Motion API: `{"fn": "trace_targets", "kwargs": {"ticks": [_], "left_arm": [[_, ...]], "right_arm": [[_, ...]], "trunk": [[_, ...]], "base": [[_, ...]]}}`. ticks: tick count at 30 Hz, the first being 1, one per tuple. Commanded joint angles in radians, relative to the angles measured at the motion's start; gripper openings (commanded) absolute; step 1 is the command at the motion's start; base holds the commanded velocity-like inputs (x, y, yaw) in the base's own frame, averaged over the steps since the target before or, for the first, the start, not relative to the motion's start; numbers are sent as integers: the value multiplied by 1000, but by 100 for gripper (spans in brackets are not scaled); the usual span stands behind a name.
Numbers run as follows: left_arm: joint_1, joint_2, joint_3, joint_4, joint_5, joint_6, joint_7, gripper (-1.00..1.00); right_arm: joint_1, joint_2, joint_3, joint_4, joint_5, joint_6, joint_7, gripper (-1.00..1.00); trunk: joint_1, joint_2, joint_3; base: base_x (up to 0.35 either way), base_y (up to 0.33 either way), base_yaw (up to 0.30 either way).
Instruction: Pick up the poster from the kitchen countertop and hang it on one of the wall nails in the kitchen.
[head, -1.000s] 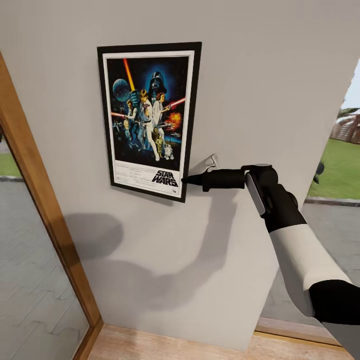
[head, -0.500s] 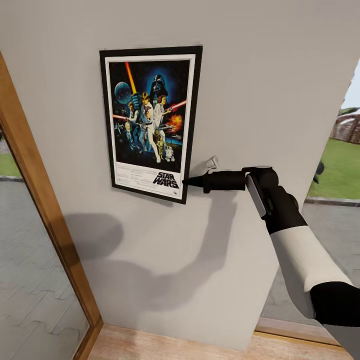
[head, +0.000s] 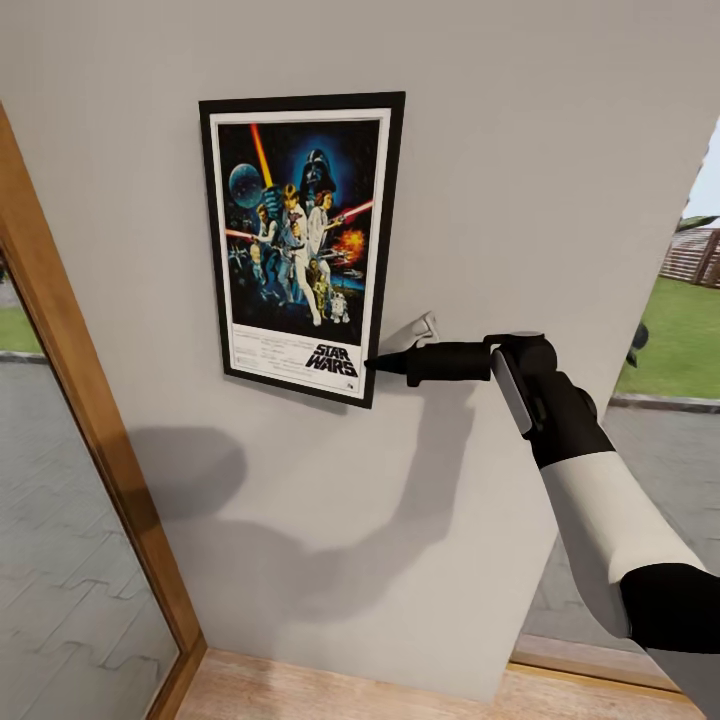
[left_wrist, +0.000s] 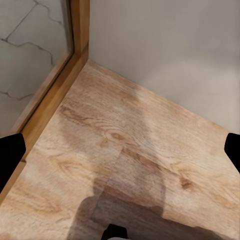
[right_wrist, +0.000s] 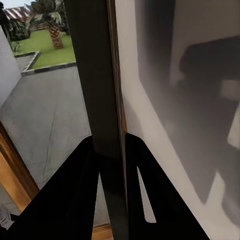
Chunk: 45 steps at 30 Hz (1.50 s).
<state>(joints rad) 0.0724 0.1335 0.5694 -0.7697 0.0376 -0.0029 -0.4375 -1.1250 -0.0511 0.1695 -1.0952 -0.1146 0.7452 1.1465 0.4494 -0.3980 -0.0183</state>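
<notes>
The poster (head: 300, 240), a Star Wars print in a thin black frame, stands upright and flat against the light-grey wall (head: 520, 150). My right gripper (head: 372, 362) reaches in from the right and is shut on the poster's lower right edge. In the right wrist view the dark frame edge (right_wrist: 100, 75) runs between the two black fingers of the right gripper (right_wrist: 112, 145). My left gripper (left_wrist: 120, 152) hangs open over the wood floor (left_wrist: 125, 150), holding nothing. The wall nail is hidden, and the countertop is out of view.
A wooden window frame (head: 80, 400) slants down the left, with paving outside behind the glass. Pale plank floor (head: 300, 690) meets the foot of the wall. At the right, another window (head: 680, 330) looks onto lawn and paving.
The poster and my right gripper have slid slightly down the wall since a second ago. They have held still for the last half second.
</notes>
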Motion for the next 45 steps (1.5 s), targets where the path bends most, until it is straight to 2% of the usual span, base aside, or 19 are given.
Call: {"fn": "trace_targets", "kwargs": {"ticks": [1, 45], "left_arm": [[0, 0, 1, 0, 4, 0, -5, 100], [0, 5, 1, 1, 4, 0, -5, 100]], "right_arm": [[-1, -1, 2, 0, -10, 9, -3, -100], [-1, 2, 1, 0, -10, 10, -5, -100]], "trunk": [[1, -2, -2], [1, -2, -2]], "base": [[0, 0, 0], [12, 0, 0]]}}
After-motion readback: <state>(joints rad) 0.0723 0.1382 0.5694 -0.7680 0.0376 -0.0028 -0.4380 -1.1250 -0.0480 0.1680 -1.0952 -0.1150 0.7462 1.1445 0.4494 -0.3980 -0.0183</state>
